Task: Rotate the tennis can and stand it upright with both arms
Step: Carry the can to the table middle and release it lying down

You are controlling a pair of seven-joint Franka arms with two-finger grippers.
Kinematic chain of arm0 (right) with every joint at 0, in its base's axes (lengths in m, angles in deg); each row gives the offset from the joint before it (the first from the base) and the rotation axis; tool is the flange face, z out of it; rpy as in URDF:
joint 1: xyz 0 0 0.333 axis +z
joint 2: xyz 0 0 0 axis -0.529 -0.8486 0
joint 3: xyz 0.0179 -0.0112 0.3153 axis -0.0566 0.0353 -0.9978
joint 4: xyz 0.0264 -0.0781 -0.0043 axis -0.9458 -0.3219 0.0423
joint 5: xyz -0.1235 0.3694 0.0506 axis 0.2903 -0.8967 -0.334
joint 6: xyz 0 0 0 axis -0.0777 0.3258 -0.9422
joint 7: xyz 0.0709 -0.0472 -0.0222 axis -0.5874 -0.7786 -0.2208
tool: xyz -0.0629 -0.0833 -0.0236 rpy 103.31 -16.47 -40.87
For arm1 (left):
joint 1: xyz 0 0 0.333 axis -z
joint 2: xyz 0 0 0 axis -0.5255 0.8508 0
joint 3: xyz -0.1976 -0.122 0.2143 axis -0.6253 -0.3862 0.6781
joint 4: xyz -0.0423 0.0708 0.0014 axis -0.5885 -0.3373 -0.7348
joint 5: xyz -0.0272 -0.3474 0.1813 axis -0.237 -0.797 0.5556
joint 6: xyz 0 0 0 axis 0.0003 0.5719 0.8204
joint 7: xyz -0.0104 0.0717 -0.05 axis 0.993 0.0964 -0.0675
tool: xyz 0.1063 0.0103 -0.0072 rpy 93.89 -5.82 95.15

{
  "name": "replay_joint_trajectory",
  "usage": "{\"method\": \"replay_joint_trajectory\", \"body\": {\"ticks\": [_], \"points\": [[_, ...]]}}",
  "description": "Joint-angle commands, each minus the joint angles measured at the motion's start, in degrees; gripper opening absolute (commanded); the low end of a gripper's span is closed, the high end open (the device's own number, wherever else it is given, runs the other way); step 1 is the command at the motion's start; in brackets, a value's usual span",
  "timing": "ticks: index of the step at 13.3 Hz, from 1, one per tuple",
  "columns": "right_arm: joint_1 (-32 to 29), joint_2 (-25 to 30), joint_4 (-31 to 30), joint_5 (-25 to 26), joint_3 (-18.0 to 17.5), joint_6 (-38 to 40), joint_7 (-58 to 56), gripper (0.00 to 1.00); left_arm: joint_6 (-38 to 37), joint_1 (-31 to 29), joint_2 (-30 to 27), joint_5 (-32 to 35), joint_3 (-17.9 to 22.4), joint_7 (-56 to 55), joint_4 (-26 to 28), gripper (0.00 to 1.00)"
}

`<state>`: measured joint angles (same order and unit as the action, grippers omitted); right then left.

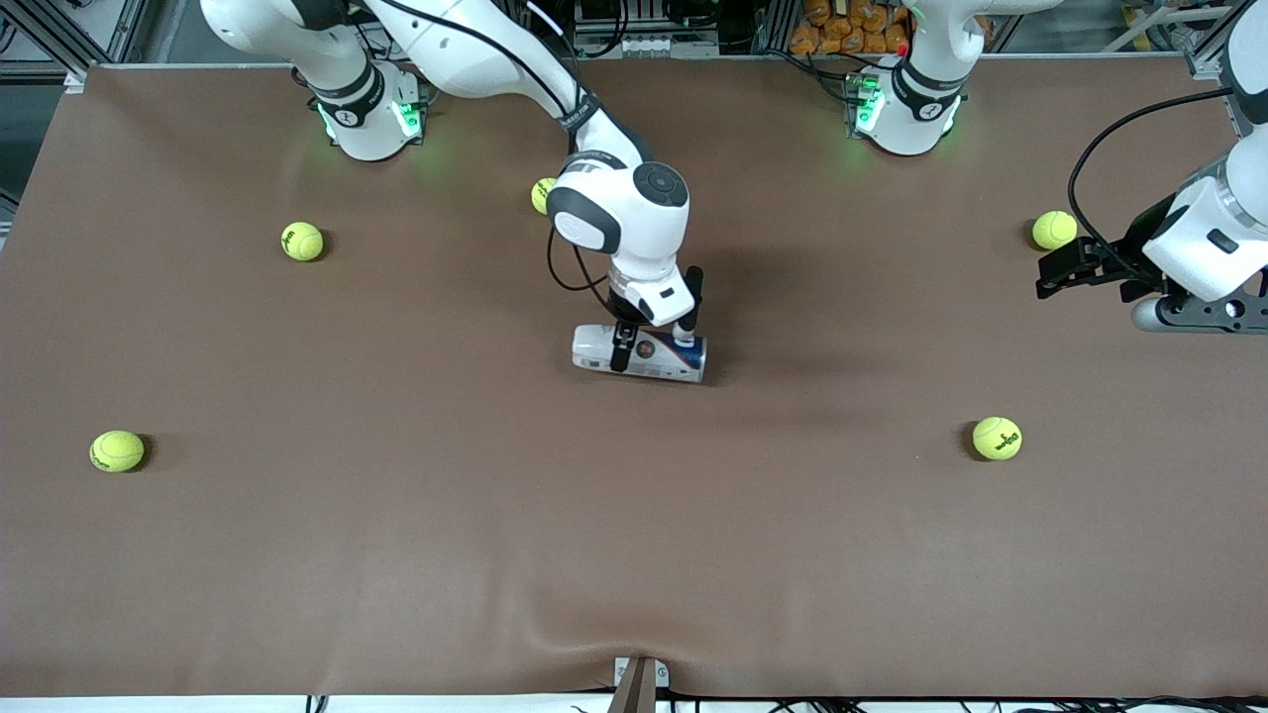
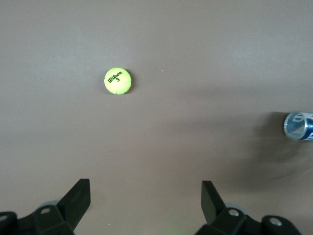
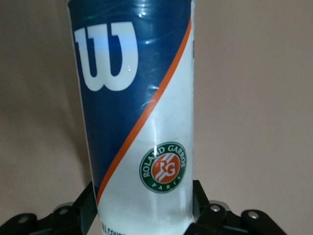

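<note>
Lying flat mid-table: tennis can (image 1: 594,349), w/ right gripper (image 1: 654,349) down on it; left arm waiting off to its own end.

From the right arm's end: one tennis ball (image 1: 117,451) nr the front camera's edge, a 2nd ball (image 1: 302,241) farther from the camera, and a 3rd ball (image 1: 542,195) half hidden by the right arm. The can is on its side at table centre, navy end toward the left arm's end, white end toward the right arm's. Right wrist view: right gripper (image 3: 142,213) straddles the can (image 3: 142,122) at its white part, "W" logo and orange stripe clear; can't tell if it's clamped or let go. Next, a 4th ball (image 1: 997,438), then a 5th ball (image 1: 1054,230) just beside the left gripper (image 1: 1045,272), which hangs over bare table, spread wide, holding nothing. Left wrist view: left gripper (image 2: 146,196), a ball (image 2: 117,81), can end (image 2: 299,126) at frame edge.
</note>
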<state>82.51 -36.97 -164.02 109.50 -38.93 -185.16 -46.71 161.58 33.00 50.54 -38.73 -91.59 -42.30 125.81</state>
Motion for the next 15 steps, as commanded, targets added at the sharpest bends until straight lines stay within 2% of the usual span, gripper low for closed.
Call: {"method": "replay_joint_trajectory", "body": {"ticks": [1,5,8,10,11,13,15], "points": [[0.2,-1.5,1.6,2.0,0.6,-1.5,-0.1,1.0,-0.5,-0.7,0.1,-1.0,-0.3,0.5,-0.5,1.0],[-0.6,-0.1,3.4,0.5,0.4,0.6,-0.1,1.0,-0.5,-0.8,0.2,-2.3,-0.3,0.5,-0.4,1.0],[0.2,4.9,4.0,-7.1,0.7,8.8,1.4,1.0,-0.6,-1.3,0.9,-5.6,-0.3,0.3,-0.4,1.0],[-0.8,9.0,5.2,-9.7,1.5,16.2,5.2,1.0,-0.6,-3.0,2.0,-11.3,-0.2,0.2,-0.3,1.0],[-2.0,11.2,7.3,-9.8,2.3,22.4,5.3,1.0,-0.6,-4.5,2.6,-13.6,-0.3,0.5,-0.3,1.0],[-3.7,12.8,16.2,-9.4,4.4,39.7,6.9,1.0,-0.6,-4.8,3.6,-16.8,-0.3,0.5,-0.1,1.0],[-4.1,14.4,23.3,-9.1,9.9,50.6,9.9,1.0,-0.6,-4.9,4.7,-20.8,-0.3,0.5,0.8,1.0]]}}
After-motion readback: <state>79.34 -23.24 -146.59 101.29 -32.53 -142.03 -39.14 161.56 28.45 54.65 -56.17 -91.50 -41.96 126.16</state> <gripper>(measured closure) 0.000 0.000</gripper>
